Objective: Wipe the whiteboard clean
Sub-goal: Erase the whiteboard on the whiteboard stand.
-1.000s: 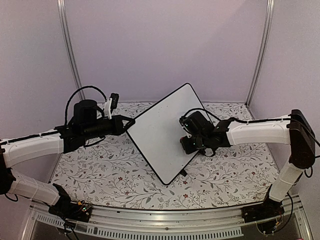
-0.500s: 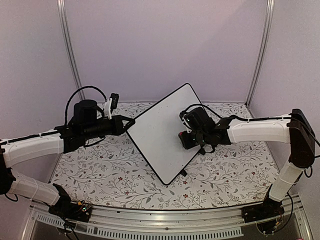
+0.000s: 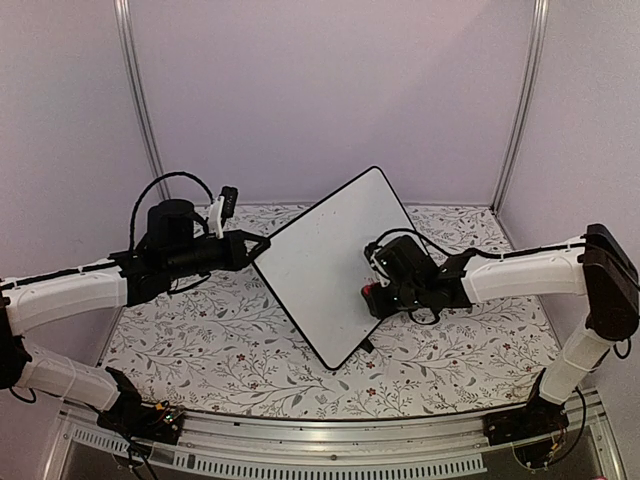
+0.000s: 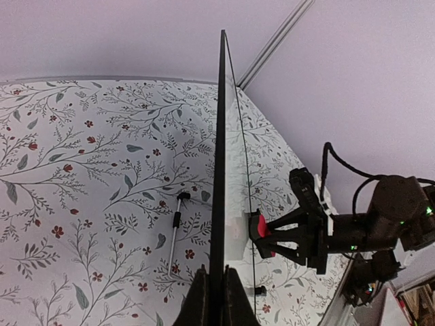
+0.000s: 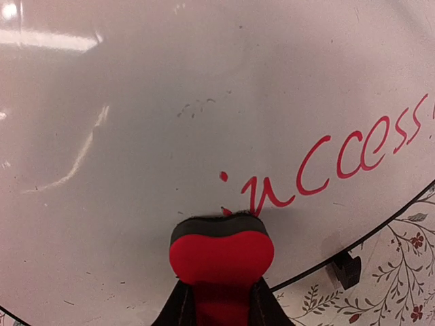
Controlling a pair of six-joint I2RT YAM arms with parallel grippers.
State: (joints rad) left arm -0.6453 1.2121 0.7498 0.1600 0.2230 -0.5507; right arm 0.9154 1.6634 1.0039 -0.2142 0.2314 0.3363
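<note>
Whiteboard (image 3: 320, 260) stood on edge mid-surface (image 3: 200, 340), glossy face toward right edge, long axis slanting from near side toward far edge. Left gripper (image 4: 217, 299) jaws clenched on its rim. Right gripper (image 5: 219, 305) jaws grasped red eraser (image 5: 221, 258), pressed against face beside red writing (image 5: 326, 163)

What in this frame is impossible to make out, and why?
1. Right wrist: the red writing may begin behind the eraser, and it runs off the right edge.
2. Top view: no writing shows; the right gripper covers that area.
3. Left wrist: the whiteboard is edge-on, its face only a narrow sliver.
</note>
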